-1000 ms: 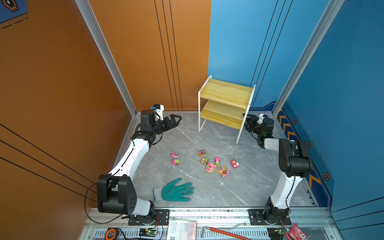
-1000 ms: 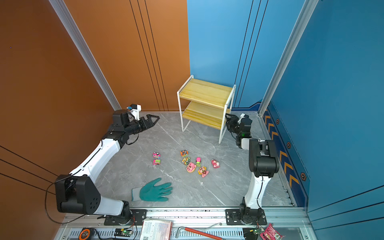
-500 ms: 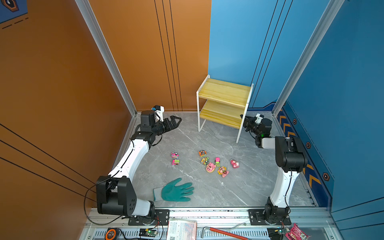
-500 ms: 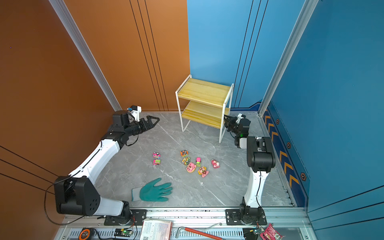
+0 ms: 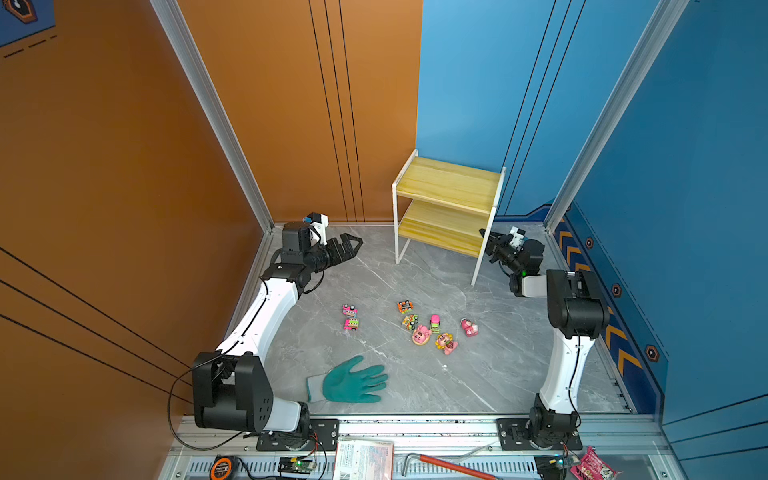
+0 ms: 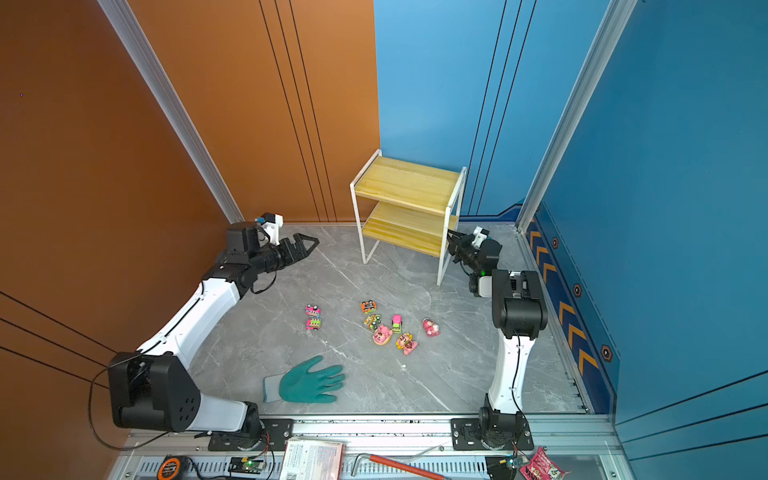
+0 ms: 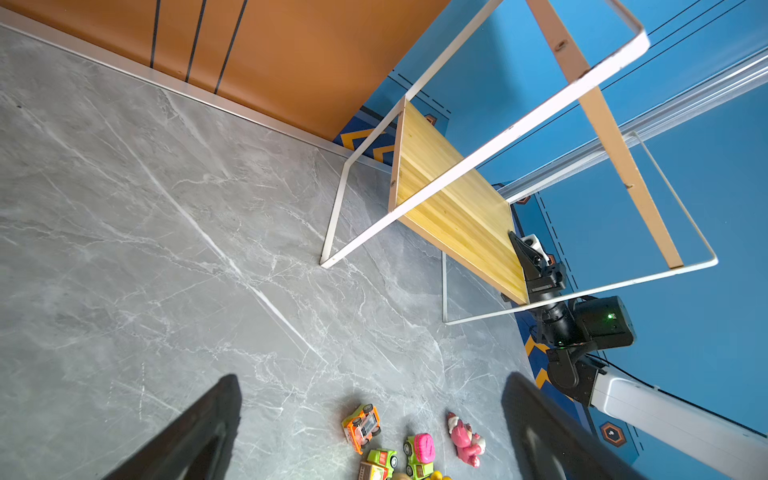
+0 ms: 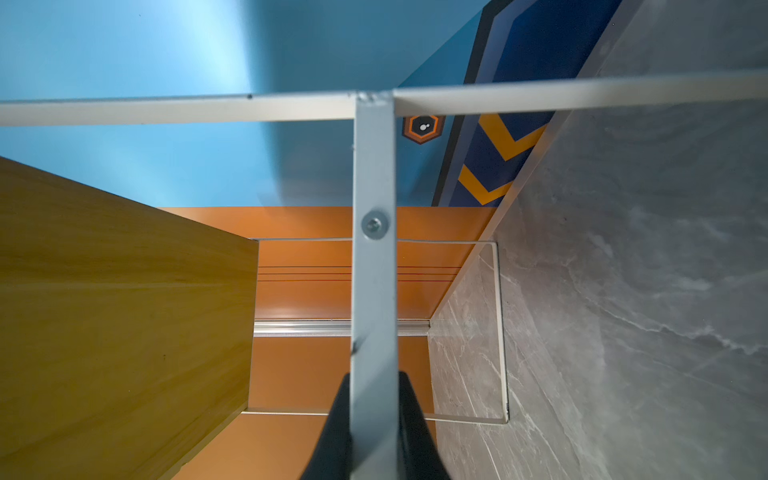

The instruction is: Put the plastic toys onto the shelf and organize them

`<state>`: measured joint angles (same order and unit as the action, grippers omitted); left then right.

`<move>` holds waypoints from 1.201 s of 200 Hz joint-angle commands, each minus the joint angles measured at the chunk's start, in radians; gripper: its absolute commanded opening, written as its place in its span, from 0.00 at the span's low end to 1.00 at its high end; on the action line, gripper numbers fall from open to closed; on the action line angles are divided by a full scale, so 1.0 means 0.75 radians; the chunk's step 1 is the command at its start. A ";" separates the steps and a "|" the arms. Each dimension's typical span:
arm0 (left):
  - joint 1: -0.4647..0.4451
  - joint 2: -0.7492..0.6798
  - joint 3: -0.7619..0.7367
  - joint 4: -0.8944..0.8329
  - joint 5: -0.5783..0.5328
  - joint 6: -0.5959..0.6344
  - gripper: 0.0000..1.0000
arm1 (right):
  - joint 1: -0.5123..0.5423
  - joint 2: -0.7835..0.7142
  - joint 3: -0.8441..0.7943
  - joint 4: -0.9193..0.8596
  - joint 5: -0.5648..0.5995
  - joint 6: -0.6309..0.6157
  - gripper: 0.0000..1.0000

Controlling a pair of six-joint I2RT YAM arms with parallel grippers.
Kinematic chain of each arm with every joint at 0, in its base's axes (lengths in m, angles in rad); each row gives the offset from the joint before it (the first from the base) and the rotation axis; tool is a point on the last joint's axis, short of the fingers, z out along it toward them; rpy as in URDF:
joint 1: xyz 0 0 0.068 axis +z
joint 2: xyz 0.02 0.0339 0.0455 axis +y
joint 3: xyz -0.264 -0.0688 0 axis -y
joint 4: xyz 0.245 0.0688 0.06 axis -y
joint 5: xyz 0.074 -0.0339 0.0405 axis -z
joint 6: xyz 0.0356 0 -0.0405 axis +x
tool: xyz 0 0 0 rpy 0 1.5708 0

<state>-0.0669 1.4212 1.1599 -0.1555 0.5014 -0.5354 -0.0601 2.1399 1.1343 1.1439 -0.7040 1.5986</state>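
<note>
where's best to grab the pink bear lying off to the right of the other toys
Probably pinch the pink bear across its narrow middle, straight down from above: it seems to lie on its side with bare floor all around, leaving room for the jaws.

Pale yellow two-tier shelf boards [image 5: 449, 183]: grained wood, matt.
Thin white shelf frame [image 8: 373, 291]: smooth painted metal.
Small bright toys [image 5: 422, 334]: glossy plastic.
Teal-green glove [image 5: 353, 380]: matt rubbery coat, knit cuff.
Grey veined floor [image 5: 374, 282]: smooth, faint sheen.
</note>
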 commanded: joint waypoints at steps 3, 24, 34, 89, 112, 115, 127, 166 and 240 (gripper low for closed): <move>-0.019 0.005 0.035 -0.032 -0.047 0.052 0.99 | 0.031 -0.027 0.034 0.250 -0.160 0.089 0.00; -0.029 0.009 0.037 -0.032 -0.062 0.059 0.99 | 0.041 -0.063 0.027 0.239 -0.195 0.088 0.00; -0.033 0.013 0.039 -0.032 -0.070 0.063 0.99 | 0.047 -0.077 0.024 0.230 -0.211 0.089 0.00; -0.062 0.034 0.071 -0.099 -0.097 0.086 0.99 | 0.105 -0.168 0.017 0.198 -0.288 0.083 0.00; -0.066 0.026 0.073 -0.114 -0.106 0.098 0.99 | 0.139 -0.170 0.006 0.204 -0.312 0.083 0.00; -0.066 0.024 0.073 -0.117 -0.107 0.101 0.99 | 0.142 -0.172 0.002 0.208 -0.314 0.083 0.00; -0.066 0.017 0.070 -0.122 -0.108 0.106 0.99 | 0.157 -0.181 -0.013 0.213 -0.324 0.082 0.00; -0.070 0.001 0.051 -0.122 -0.116 0.113 0.99 | 0.218 -0.216 -0.040 0.217 -0.384 0.081 0.00; -0.104 0.024 0.071 -0.120 -0.138 0.164 0.99 | 0.113 -0.186 -0.053 0.237 -0.409 0.077 0.00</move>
<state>-0.1307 1.4399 1.1896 -0.2302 0.4183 -0.4549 0.0723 2.0754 1.0554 1.1450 -0.9733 1.6016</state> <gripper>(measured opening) 0.989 0.142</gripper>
